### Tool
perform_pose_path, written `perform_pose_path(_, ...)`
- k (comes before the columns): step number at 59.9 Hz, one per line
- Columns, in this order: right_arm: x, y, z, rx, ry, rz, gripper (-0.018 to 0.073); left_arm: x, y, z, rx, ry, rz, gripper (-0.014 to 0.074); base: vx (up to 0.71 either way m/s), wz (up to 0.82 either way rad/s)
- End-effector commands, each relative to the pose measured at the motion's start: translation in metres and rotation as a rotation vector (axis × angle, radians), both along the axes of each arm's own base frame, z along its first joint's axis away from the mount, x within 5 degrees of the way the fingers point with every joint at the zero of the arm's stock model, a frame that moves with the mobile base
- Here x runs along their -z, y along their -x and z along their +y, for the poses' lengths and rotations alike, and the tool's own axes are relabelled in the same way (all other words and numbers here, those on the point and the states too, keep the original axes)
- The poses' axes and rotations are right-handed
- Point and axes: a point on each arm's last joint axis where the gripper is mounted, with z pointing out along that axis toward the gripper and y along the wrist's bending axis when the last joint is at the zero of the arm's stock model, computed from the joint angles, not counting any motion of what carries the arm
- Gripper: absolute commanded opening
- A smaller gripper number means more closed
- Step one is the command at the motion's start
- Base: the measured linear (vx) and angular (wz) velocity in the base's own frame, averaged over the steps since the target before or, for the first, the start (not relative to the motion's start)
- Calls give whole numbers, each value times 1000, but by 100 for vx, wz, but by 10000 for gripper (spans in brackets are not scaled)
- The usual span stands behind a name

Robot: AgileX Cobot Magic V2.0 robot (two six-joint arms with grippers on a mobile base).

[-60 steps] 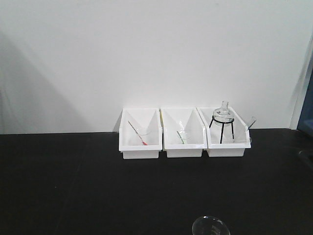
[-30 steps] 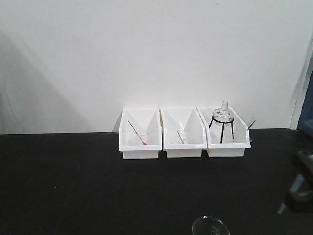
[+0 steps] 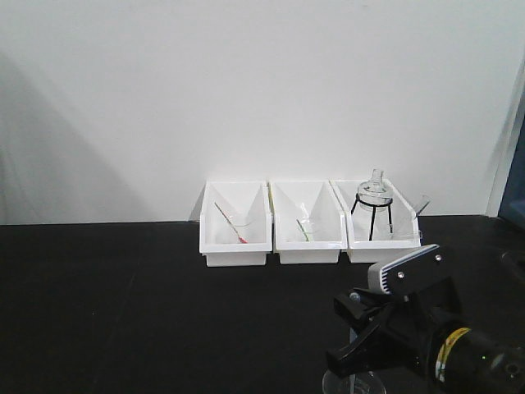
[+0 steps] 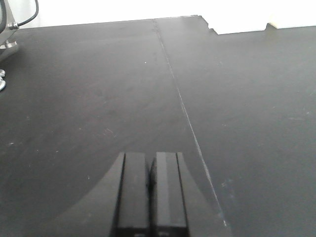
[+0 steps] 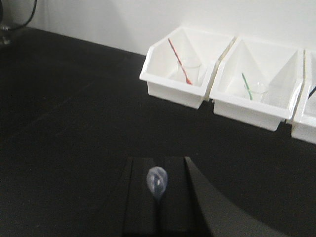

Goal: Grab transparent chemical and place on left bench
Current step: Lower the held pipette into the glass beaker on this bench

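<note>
Translucent dropper pipette (image 5: pixel 157 181) pinched upright between the fingers of the right gripper (image 5: pixel 158 197), above the black bench (image 5: pixel 64 128).
Soft bluish-white bulb, teardrop-shaped, rising clear of the black pads; slim stem hidden between them. Left gripper (image 4: pixel 149 190) pressed together on nothing, low over bare bench. Three white bins (image 5: pixel 180 74) near the wall, well apart from the pipette.

Three bins (image 3: pixel 235 238) (image 3: pixel 308 236) (image 3: pixel 382 234) sit side by side at the right bench's back edge, against the wall. The right gripper (image 3: pixel 361 349), holding the transparent chemical (image 5: pixel 157 181), stands over a beaker (image 3: pixel 354 382) at the front edge.
</note>
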Motion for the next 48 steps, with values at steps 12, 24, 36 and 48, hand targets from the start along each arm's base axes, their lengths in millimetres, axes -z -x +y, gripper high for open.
perform_pose_path(12, 1, -15, 12, -59, -42, -77, 100, -3, 1, 0, 1, 14, -81, -3, 0, 0)
perform_pose_path(24, 5, -16, 13, -57, -40, -64, 362, -3, 1, 0, 1, 14, -81, -3, 0, 0)
perform_pose_path(36, 5, -16, 13, -57, -41, -64, 562, -3, 1, 0, 1, 14, -81, -3, 0, 0)
perform_pose_path(48, 5, -16, 13, -55, -43, -62, 566, -3, 1, 0, 1, 14, -81, -3, 0, 0)
